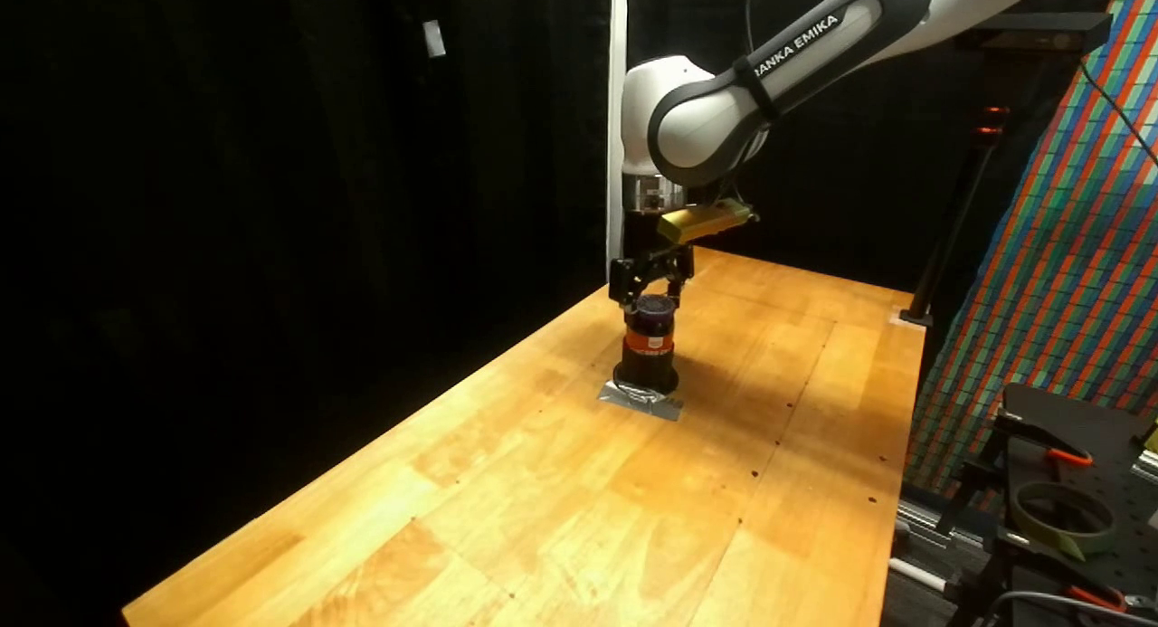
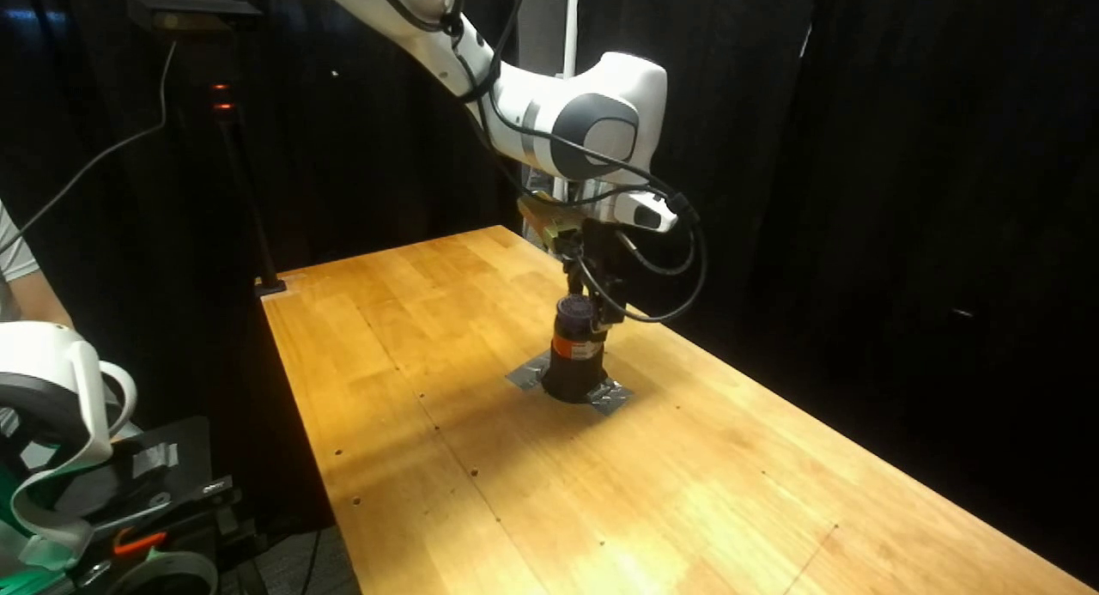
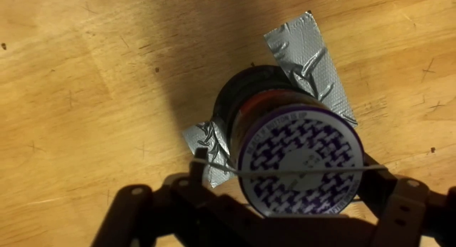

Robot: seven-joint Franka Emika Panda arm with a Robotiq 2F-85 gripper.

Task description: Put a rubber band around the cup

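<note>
The cup is a short jar with an orange-red label [image 1: 650, 342] and a dark purple lid, upright in a black base; it shows in both exterior views [image 2: 577, 349]. Its purple-and-white patterned lid [image 3: 302, 147] fills the lower middle of the wrist view. My gripper [image 1: 651, 299] points down at the lid's height. In the wrist view the gripper [image 3: 289, 163] is open, one finger on each side of the lid. A thin pale rubber band [image 3: 300, 171] is stretched between the fingers. One strand crosses the lid; another shows at both sides, partly hidden by the lid.
Silver tape [image 3: 313, 61] fixes the black base [image 3: 235, 86] to the wooden table [image 1: 561, 518]. A dark post [image 2: 249, 200] stands at the table's corner. A black cart with a tape roll [image 1: 1063, 518] is beside the table. Cables [image 2: 687, 303] hang by the gripper.
</note>
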